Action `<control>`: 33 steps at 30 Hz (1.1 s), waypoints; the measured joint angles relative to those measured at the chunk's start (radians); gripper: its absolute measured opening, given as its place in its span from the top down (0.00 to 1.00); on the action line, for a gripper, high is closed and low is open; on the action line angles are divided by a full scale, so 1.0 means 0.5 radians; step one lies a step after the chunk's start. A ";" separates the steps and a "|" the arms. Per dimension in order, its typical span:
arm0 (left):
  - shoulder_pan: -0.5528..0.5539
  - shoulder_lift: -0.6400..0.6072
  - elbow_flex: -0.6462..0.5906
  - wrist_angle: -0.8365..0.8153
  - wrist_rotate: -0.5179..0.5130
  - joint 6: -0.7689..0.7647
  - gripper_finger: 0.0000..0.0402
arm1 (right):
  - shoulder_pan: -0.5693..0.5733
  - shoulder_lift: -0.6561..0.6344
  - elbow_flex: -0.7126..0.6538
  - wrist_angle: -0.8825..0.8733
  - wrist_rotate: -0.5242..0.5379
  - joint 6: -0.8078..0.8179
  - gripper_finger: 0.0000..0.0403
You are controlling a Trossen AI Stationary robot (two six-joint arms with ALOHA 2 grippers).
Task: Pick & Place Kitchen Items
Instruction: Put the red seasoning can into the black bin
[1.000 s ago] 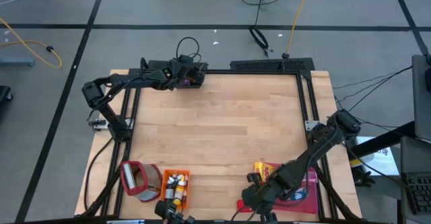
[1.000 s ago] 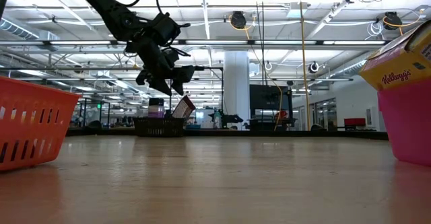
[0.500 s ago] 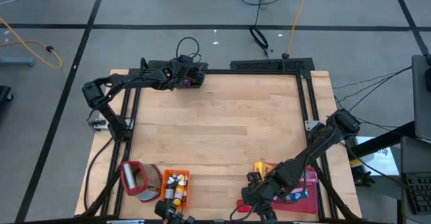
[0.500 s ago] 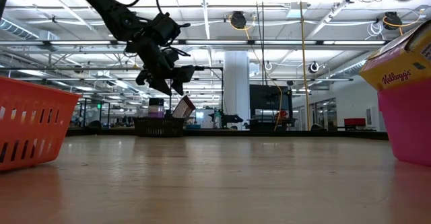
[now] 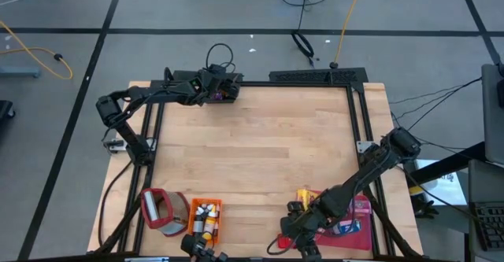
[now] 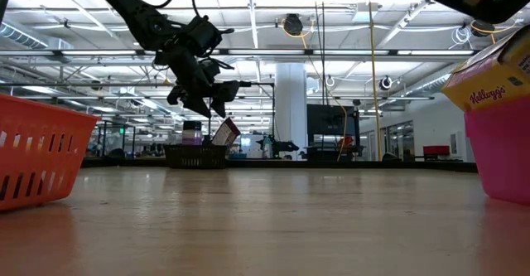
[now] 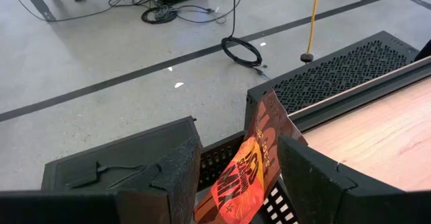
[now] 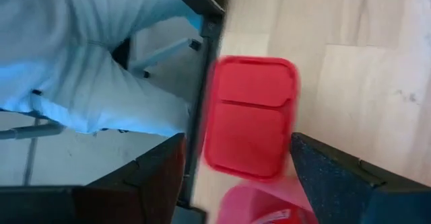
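Right gripper (image 5: 303, 234), beside the pink tray (image 5: 364, 224), has just spread wide, empty. Left gripper (image 7: 236, 177) is above a red packet (image 7: 250, 167).

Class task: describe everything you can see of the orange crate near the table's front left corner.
The orange crate is a small rectangular basket that looks like plastic, its slatted wall showing in the low view. It stands upright on the wooden table near the front left, holding several small white-capped bottles. A red container sits right beside it. Neither gripper is near it.
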 joint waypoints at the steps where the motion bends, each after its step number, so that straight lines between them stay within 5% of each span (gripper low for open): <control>1: 0.000 0.000 0.000 0.000 0.000 0.000 0.50 | 0.001 0.015 0.000 0.022 -0.001 0.000 0.36; 21: 0.000 0.000 -0.001 -0.064 -0.004 0.021 0.50 | -0.010 0.228 0.004 0.159 -0.004 -0.002 0.37; 33: 0.000 0.000 -0.001 -0.061 -0.005 0.022 0.50 | -0.032 0.218 0.004 0.117 -0.002 -0.025 0.54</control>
